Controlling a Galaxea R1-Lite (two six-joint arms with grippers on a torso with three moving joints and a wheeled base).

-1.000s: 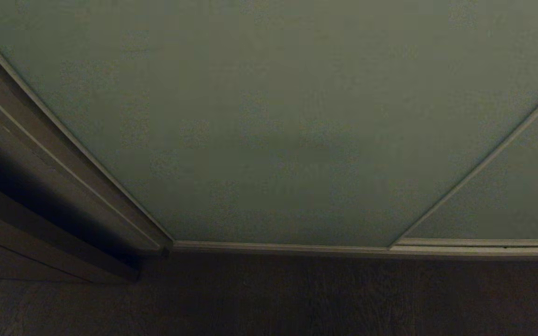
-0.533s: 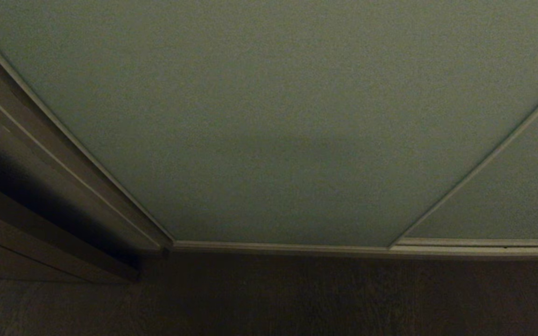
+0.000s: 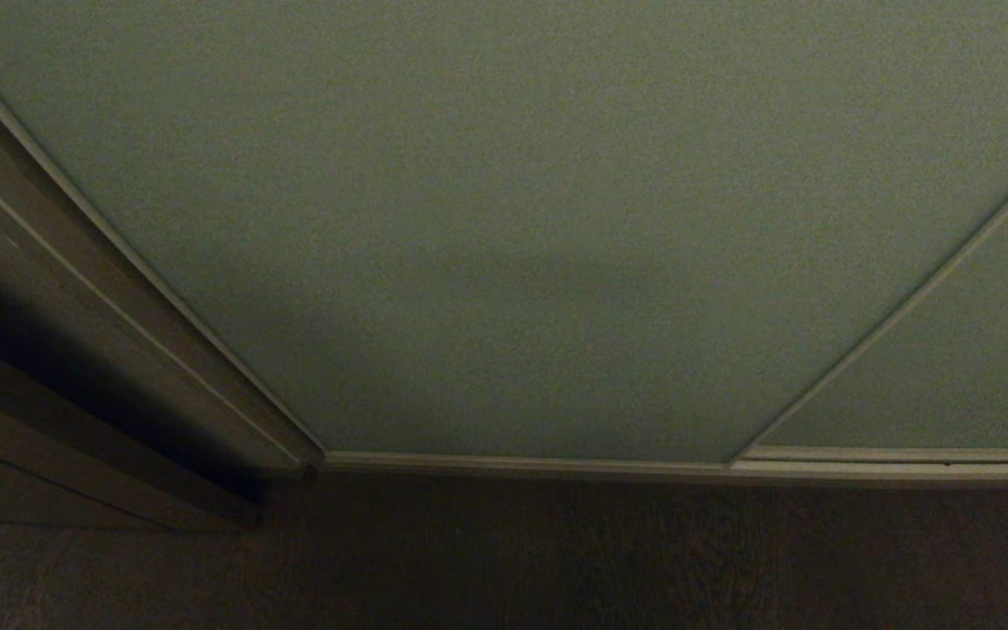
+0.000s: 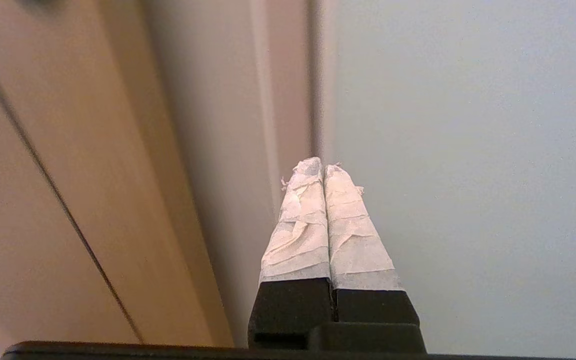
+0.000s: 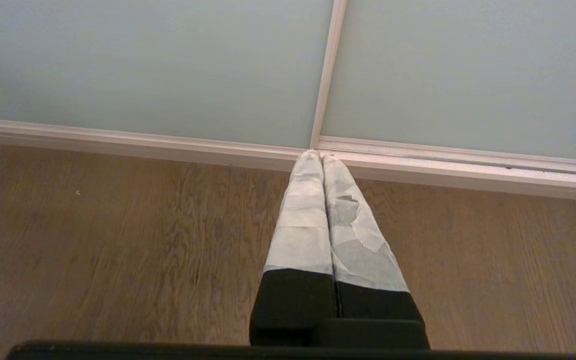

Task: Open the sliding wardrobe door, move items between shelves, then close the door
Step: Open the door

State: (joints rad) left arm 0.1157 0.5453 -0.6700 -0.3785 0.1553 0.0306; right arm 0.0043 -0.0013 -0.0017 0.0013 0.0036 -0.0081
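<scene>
step: opening not begun; door [image 3: 504,219] sits shut across the wardrobe, you are only starting the approach, I judge.
left side: dark wood frame [image 3: 75,350] runs along the door's left edge; the door's slim pale edge strip [image 4: 318,75] is just beside it.
left end effector [image 4: 324,172]: taped fingers pressed together, nothing held, tips aimed at that edge strip, apart from it as far as I can tell.
how to: bring the closed tips onto the edge strip, not the flat panel, which gives no purchase; push sideways along the track, keep pressure level so the door does not bind.
right end effector [image 5: 320,157]: fingers together, empty, parked pointing down at the bottom track [image 5: 168,145] where two panels meet.
items, shelves: hidden behind the door.
room: wood-grain floor [image 5: 118,240] up to the track; no surface in view, dim in the head view.
</scene>
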